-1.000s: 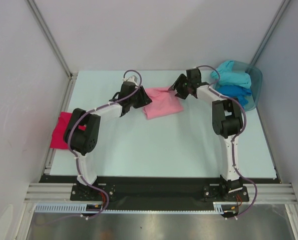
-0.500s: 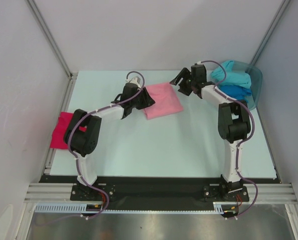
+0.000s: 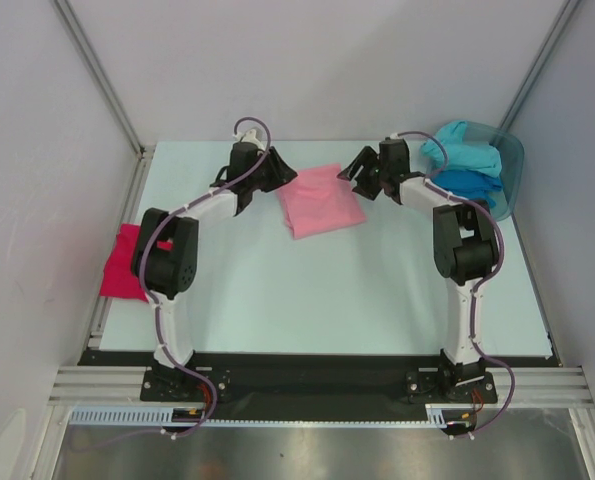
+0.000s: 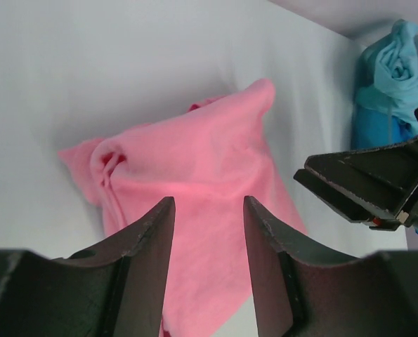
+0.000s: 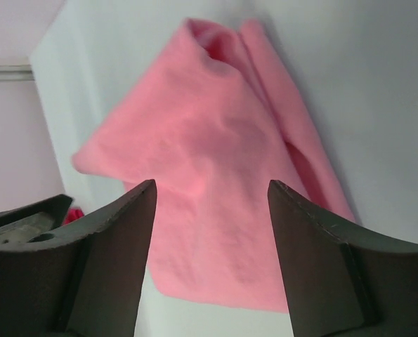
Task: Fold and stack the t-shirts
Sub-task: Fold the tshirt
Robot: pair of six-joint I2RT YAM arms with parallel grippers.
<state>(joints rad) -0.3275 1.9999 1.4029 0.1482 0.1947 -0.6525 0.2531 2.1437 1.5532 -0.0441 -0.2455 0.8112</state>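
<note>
A light pink t-shirt [image 3: 321, 198] lies folded on the table near the back middle; it also shows in the left wrist view [image 4: 194, 196] and the right wrist view [image 5: 216, 182]. My left gripper [image 3: 285, 172] hangs open and empty just off the shirt's left back corner. My right gripper [image 3: 353, 168] hangs open and empty off its right back corner. A crimson-magenta t-shirt [image 3: 120, 265] lies folded at the table's left edge. A turquoise t-shirt [image 3: 464, 152] and a blue one [image 3: 464, 184] sit in the teal tub [image 3: 510, 170].
The teal plastic tub stands at the back right corner. White walls and metal frame posts close in the table at the back and sides. The right gripper's fingers show in the left wrist view [image 4: 370, 179].
Both grippers have let go of the pink shirt and pulled back from it, the left one up and toward the back. The shirt now lies flatter on the table.
</note>
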